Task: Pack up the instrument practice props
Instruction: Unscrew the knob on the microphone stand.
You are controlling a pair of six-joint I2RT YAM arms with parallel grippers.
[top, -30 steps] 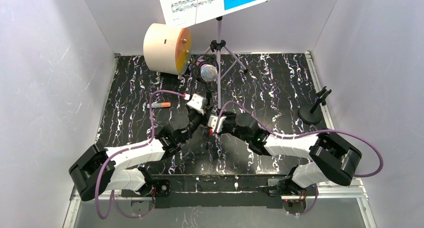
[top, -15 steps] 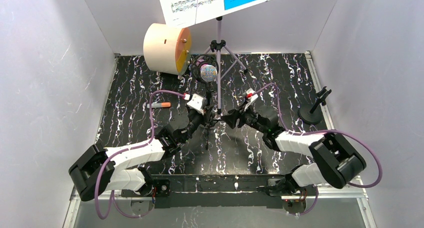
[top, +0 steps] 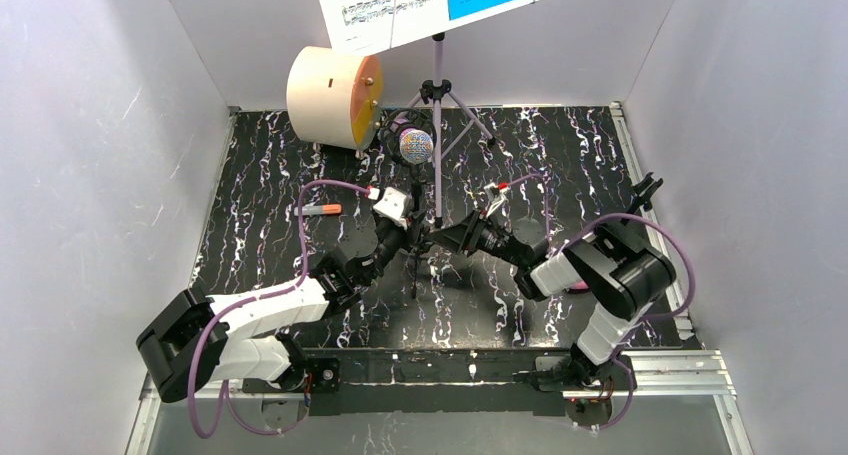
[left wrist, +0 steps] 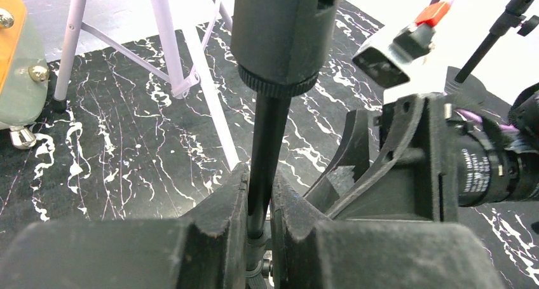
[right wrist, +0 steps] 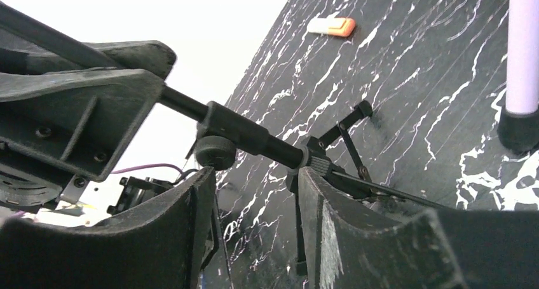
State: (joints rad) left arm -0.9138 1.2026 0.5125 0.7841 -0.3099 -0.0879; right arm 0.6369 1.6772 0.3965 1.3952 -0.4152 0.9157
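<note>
One thin black mic tripod (top: 415, 275) stands at the centre of the top view, between left gripper (top: 406, 238) and right gripper (top: 441, 243). Left wrist view, lower centre: left gripper clenched on its pole. Right wrist view: right gripper released, jaws astride the tripod's joint.

place: robot test booth | evidence: plain white walls (top: 100, 175), black marbled table (top: 560, 155)
</note>
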